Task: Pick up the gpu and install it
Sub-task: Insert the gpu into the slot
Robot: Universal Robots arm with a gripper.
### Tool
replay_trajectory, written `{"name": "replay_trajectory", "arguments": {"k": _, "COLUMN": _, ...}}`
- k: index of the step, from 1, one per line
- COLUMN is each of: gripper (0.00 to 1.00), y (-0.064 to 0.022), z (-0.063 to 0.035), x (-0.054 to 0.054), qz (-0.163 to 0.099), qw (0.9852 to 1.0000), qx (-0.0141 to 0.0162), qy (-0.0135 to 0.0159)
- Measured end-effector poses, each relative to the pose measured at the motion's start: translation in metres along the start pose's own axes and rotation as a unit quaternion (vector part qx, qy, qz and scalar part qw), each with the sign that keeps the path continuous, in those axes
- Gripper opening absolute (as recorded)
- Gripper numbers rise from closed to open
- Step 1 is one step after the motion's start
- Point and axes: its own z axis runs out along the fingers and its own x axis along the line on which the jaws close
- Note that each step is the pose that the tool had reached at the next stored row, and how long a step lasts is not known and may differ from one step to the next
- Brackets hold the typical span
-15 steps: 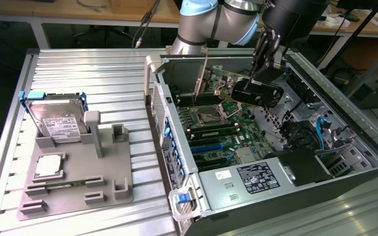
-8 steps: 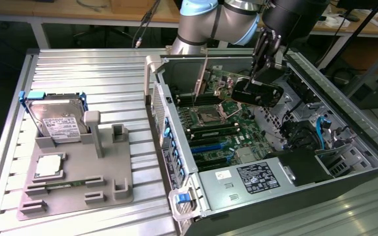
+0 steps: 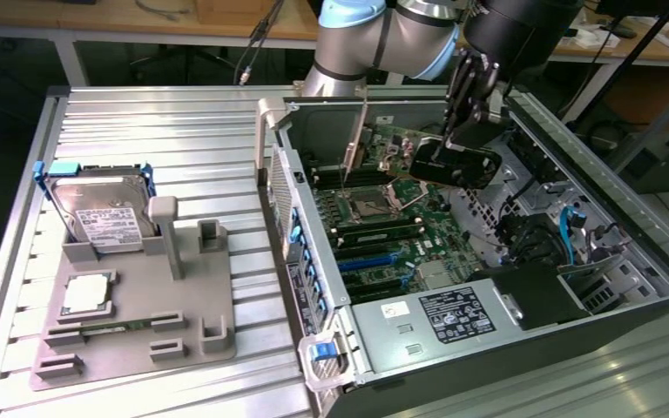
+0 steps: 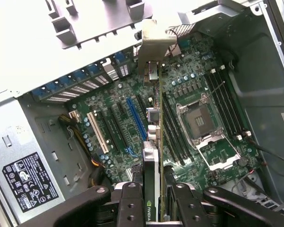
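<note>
One gpu [image 4: 154, 142], pinched edge-on in hand [image 4: 154, 208], mid-frame over motherboard [image 4: 189, 90]; risk: tilt misses slot, bending contacts.

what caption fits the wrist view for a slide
Gripper shut on the gpu, holding it edge-on above the motherboard inside the open computer case.

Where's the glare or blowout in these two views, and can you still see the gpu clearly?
Wrist view: the table top and case edge are blown out to near white; the gpu, seen edge-on in the gripper, stays readable over the motherboard. Exterior view: even lighting, mild sheen on the ribbed metal table, deep shadow inside the case around the gripper.
</note>
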Motion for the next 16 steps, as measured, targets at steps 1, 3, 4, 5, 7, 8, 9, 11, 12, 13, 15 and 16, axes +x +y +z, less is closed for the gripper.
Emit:
{"name": "replay_trajectory", "arguments": {"k": 1, "gripper": 0.27, "y": 0.0000, "z": 0.0000, "x": 0.0000, "qz": -0.002, "qw": 1.0000, "qx": 0.0000, "qy": 0.0001}}
{"name": "replay_trajectory", "arguments": {"k": 3, "gripper": 0.27, "y": 0.0000, "z": 0.0000, "x": 0.0000, "qz": -0.006, "qw": 1.0000, "qx": -0.0001, "qy": 0.0002}}
{"name": "replay_trajectory", "arguments": {"k": 4, "gripper": 0.27, "y": 0.0000, "z": 0.0000, "x": 0.0000, "qz": -0.008, "qw": 1.0000, "qx": -0.0002, "qy": 0.0003}}
{"name": "replay_trajectory", "arguments": {"k": 5, "gripper": 0.27, "y": 0.0000, "z": 0.0000, "x": 0.0000, "qz": -0.010, "qw": 1.0000, "qx": -0.0002, "qy": 0.0003}}
{"name": "replay_trajectory", "arguments": {"k": 7, "gripper": 0.27, "y": 0.0000, "z": 0.0000, "x": 0.0000, "qz": -0.013, "qw": 0.9999, "qx": -0.0003, "qy": 0.0004}}
{"name": "replay_trajectory", "arguments": {"k": 8, "gripper": 0.27, "y": 0.0000, "z": 0.0000, "x": 0.0000, "qz": -0.015, "qw": 0.9999, "qx": -0.0003, "qy": 0.0004}}
{"name": "replay_trajectory", "arguments": {"k": 9, "gripper": 0.27, "y": 0.0000, "z": 0.0000, "x": 0.0000, "qz": -0.017, "qw": 0.9999, "qx": -0.0003, "qy": 0.0005}}
{"name": "replay_trajectory", "arguments": {"k": 11, "gripper": 0.27, "y": 0.0000, "z": 0.0000, "x": 0.0000, "qz": -0.021, "qw": 0.9998, "qx": -0.0004, "qy": 0.0006}}
{"name": "replay_trajectory", "arguments": {"k": 12, "gripper": 0.27, "y": 0.0000, "z": 0.0000, "x": 0.0000, "qz": -0.023, "qw": 0.9997, "qx": -0.0004, "qy": 0.0007}}
{"name": "replay_trajectory", "arguments": {"k": 13, "gripper": 0.27, "y": 0.0000, "z": 0.0000, "x": 0.0000, "qz": -0.025, "qw": 0.9997, "qx": -0.0005, "qy": 0.0007}}
{"name": "replay_trajectory", "arguments": {"k": 15, "gripper": 0.27, "y": 0.0000, "z": 0.0000, "x": 0.0000, "qz": -0.029, "qw": 0.9996, "qx": -0.0006, "qy": 0.0008}}
{"name": "replay_trajectory", "arguments": {"k": 16, "gripper": 0.27, "y": 0.0000, "z": 0.0000, "x": 0.0000, "qz": -0.031, "qw": 0.9995, "qx": -0.0006, "qy": 0.0009}}
